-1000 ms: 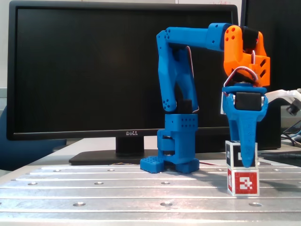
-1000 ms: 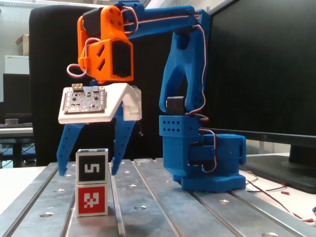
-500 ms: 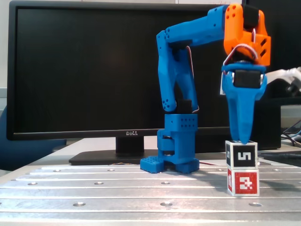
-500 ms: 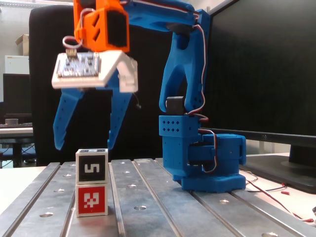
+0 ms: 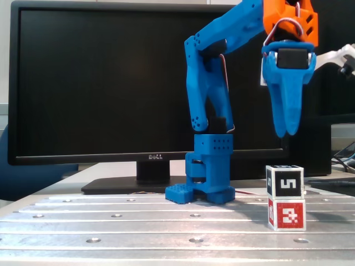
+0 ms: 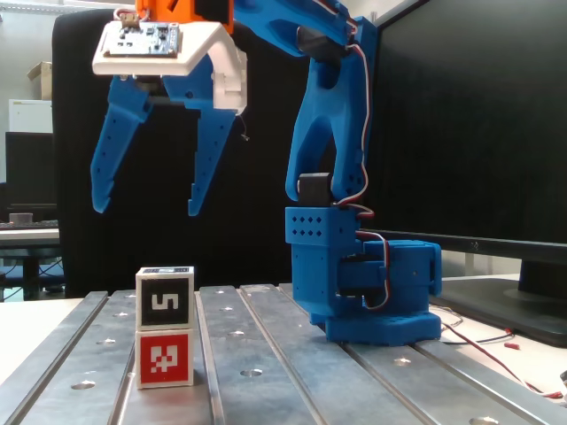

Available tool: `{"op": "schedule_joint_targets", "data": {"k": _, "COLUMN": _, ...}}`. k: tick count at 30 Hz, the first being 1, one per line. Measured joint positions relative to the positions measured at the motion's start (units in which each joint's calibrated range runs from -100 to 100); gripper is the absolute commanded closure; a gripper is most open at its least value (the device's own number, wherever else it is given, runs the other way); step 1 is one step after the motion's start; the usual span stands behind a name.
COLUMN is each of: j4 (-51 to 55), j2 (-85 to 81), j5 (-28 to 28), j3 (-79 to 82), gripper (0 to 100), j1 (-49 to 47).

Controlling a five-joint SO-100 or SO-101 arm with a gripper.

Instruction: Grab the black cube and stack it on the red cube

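Observation:
The black cube (image 5: 285, 182) (image 6: 165, 300) with its white "5" mark rests squarely on top of the red cube (image 5: 287, 214) (image 6: 165, 358), which stands on the metal table. The blue gripper (image 5: 287, 133) (image 6: 146, 211) hangs well above the stack, apart from it. Its two fingers are spread wide in a fixed view, with nothing between them. A white board with a circuit rides on the wrist (image 6: 151, 46).
The slotted metal table (image 5: 138, 227) (image 6: 283, 372) carries the arm's blue base (image 5: 205, 174) (image 6: 363, 288). A large black monitor (image 5: 111, 83) stands behind the arm. Red wires (image 6: 496, 350) lie on the table beside the base.
The gripper has risen straight up from around the black cube, which stays on the red cube. The fingers stay spread.

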Motion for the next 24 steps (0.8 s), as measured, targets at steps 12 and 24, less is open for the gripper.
{"op": "schedule_joint_targets", "data": {"k": 12, "j4": -0.6, "j2": 0.0, "j5": 10.3, "j3": -0.1, "gripper": 72, "j1": 9.5}}
{"op": "schedule_joint_targets", "data": {"k": 24, "j4": -5.5, "j2": 0.0, "j5": 26.7, "j3": 0.5, "gripper": 72, "j1": 29.3}}
